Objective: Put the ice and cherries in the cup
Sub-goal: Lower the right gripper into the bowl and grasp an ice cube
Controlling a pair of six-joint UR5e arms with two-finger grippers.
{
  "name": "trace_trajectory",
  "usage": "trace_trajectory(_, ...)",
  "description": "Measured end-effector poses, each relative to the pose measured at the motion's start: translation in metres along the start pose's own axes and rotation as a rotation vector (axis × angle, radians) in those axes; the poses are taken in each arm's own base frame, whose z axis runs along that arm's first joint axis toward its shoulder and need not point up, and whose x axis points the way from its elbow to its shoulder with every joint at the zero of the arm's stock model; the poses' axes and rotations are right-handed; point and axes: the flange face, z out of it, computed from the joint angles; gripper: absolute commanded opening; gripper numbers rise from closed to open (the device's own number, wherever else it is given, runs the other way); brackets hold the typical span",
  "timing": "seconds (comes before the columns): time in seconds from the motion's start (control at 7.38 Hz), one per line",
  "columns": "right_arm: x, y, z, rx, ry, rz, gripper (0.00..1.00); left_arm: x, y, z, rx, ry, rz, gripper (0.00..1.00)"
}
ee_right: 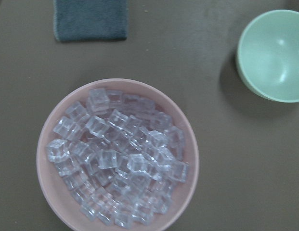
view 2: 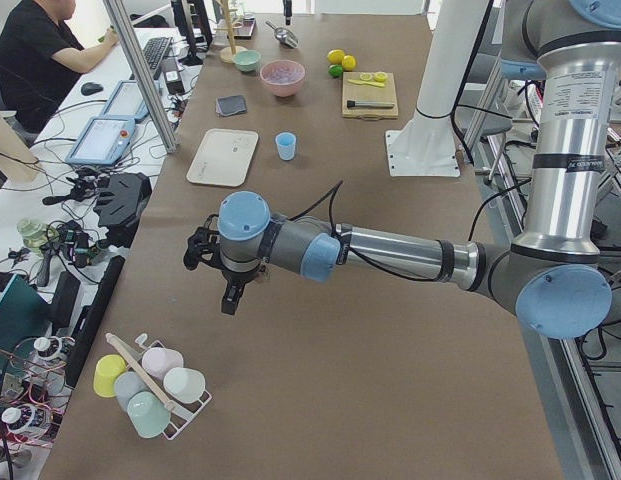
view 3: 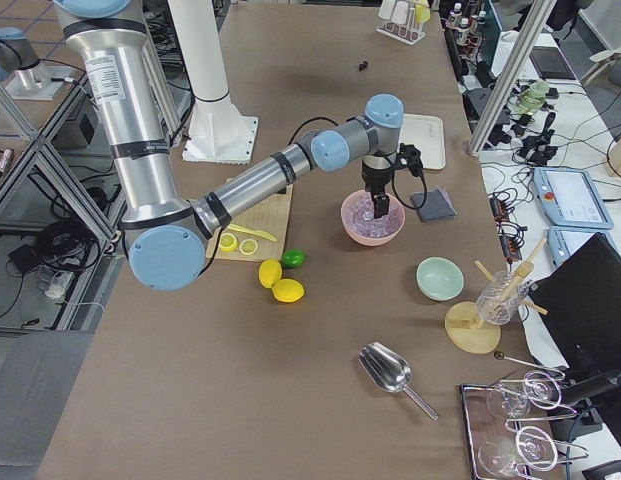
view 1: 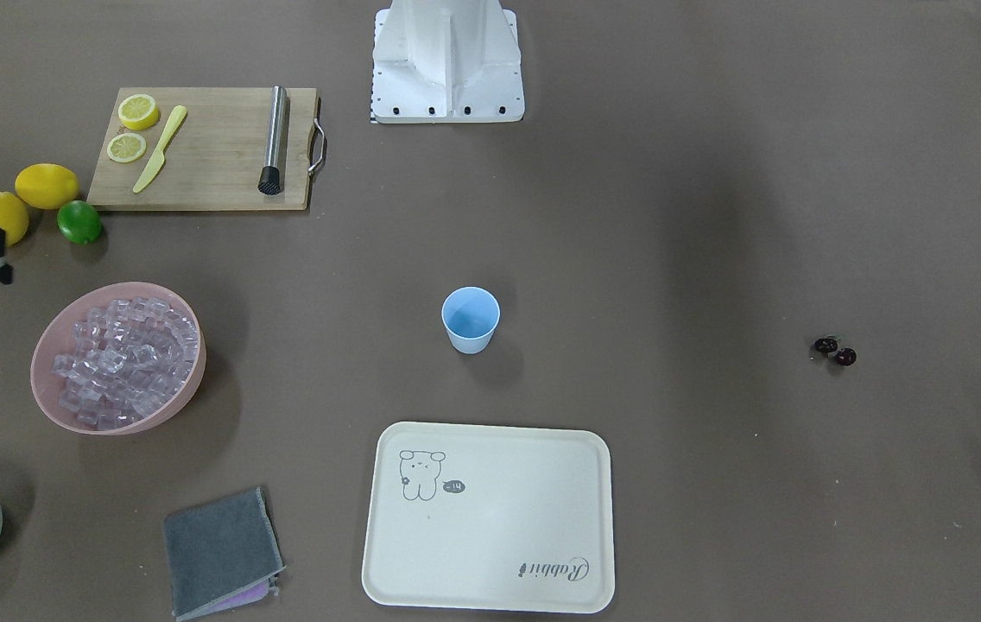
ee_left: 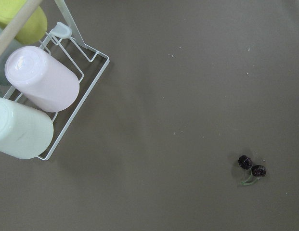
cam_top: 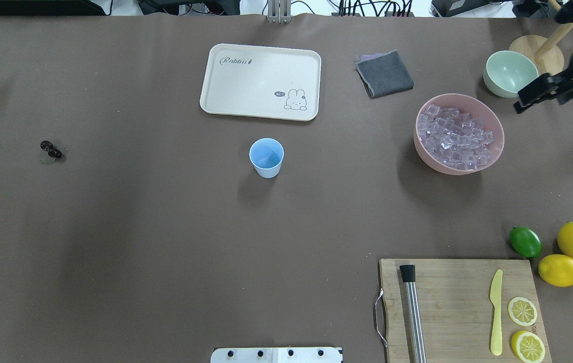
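Note:
The light-blue cup stands upright at the table's middle, also in the front view. The ice fills a pink bowl; the right wrist view looks straight down on it. The cherries lie on the bare table far to the left, low right in the left wrist view. My right gripper hangs beside and above the pink bowl; I cannot tell if it is open. My left gripper hovers near the table's left end, seen only from the side, state unclear.
A cream tray and grey cloth lie beyond the cup. A pale green bowl stands near the pink one. A cutting board holds a muddler, knife and lemon slices; a lime and lemons sit beside it. A cup rack stands near the cherries.

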Motion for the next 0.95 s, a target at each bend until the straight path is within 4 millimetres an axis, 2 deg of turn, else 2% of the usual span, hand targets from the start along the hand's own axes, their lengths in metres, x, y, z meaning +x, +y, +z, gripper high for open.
trace_trajectory(0.14, -0.025, -0.008, 0.034, 0.004, -0.008, -0.069, 0.98, 0.000, 0.000, 0.000, 0.000, 0.000, 0.002, 0.98)
trace_trajectory(0.27, -0.035, -0.014, 0.066, 0.011, -0.022, -0.121, 0.95, 0.000, 0.000, 0.000, 0.002, 0.001, 0.004, 0.98)
trace_trajectory(0.41, -0.041, -0.018, 0.089, 0.008, -0.032, -0.149, 0.94, 0.000, 0.000, 0.000, 0.004, 0.001, 0.006, 0.98)
trace_trajectory(0.68, -0.056, -0.033, 0.115, -0.005, -0.032, -0.172, 0.79, 0.000, 0.000, -0.001, 0.007, 0.002, 0.009, 0.98)
trace_trajectory(0.81, -0.058, -0.035, 0.123, -0.014, -0.028, -0.174, 0.67, 0.000, 0.000, -0.001, 0.009, 0.003, 0.011, 0.98)
trace_trajectory(0.95, -0.058, -0.036, 0.129, -0.022, -0.025, -0.173, 0.66, 0.001, -0.001, -0.001, 0.010, 0.004, 0.013, 0.98)
